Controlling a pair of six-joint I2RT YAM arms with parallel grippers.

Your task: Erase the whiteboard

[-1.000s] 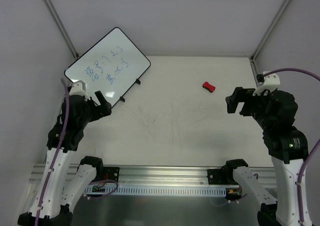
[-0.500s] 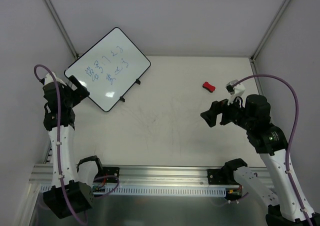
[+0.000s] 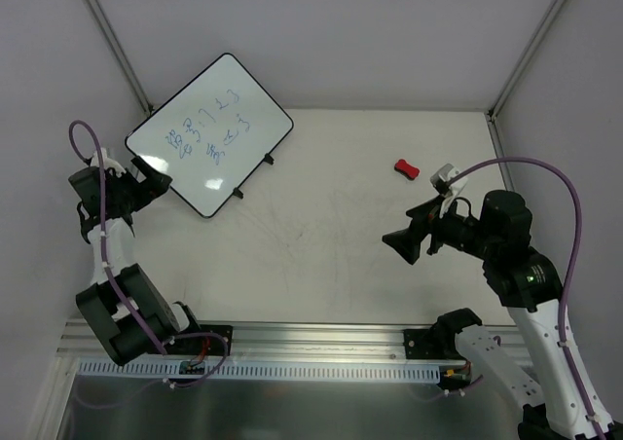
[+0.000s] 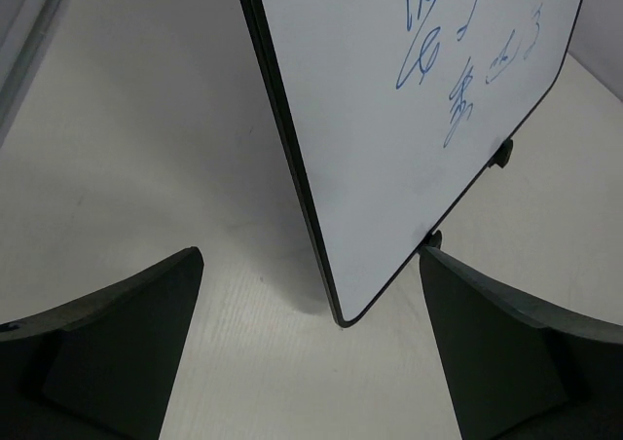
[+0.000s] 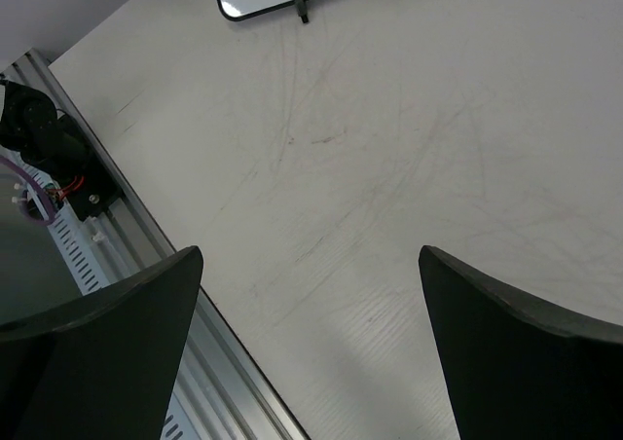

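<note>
Left gripper (image 3: 153,179) stands with its jaws spread wide and nothing held. It hangs just beside the near-left short edge of the whiteboard (image 3: 209,133). In the left wrist view the board's lower corner lies between the two fingers, clear of both.

Right gripper (image 3: 407,228) is likewise wide open and empty. It hangs over bare table (image 3: 321,255), well apart from the board, with its fingers aimed towards the left.

One whiteboard stands at the far left of the table, propped on two small black feet (image 3: 237,193) along its lower long edge. Its long axis runs diagonally from near-left to far-right. Its written face leans back and looks up towards the near right, and it carries several blue scribbles (image 3: 206,133).

One red eraser (image 3: 407,168) lies alone on the table at the far right, near the right gripper and touching nothing else.
</note>
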